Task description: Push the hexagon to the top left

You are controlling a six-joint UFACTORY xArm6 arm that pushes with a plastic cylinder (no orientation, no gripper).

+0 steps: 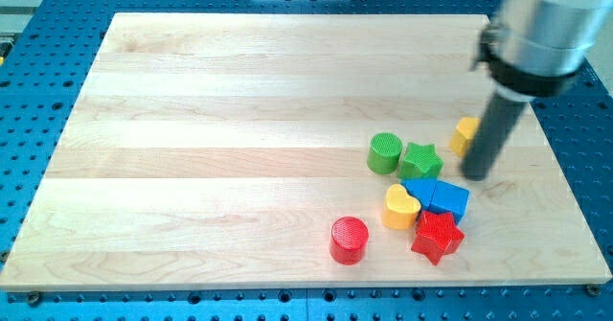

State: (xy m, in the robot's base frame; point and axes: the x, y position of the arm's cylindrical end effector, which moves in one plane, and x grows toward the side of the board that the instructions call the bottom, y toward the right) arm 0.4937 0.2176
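The yellow hexagon (464, 134) lies on the wooden board (239, 120) at the view's right, and my rod hides part of its right side. My tip (476, 176) rests on the board just below and to the right of the hexagon, close to it. I cannot tell if they touch. A green star (420, 160) sits to the left of the tip and a blue block (438, 195) sits below and left of it.
A green cylinder (385, 153) stands left of the green star. A yellow heart (400, 207) touches the blue block's left side. A red star (437, 236) lies below the blue block and a red cylinder (349, 240) stands further left. The board's right edge is close.
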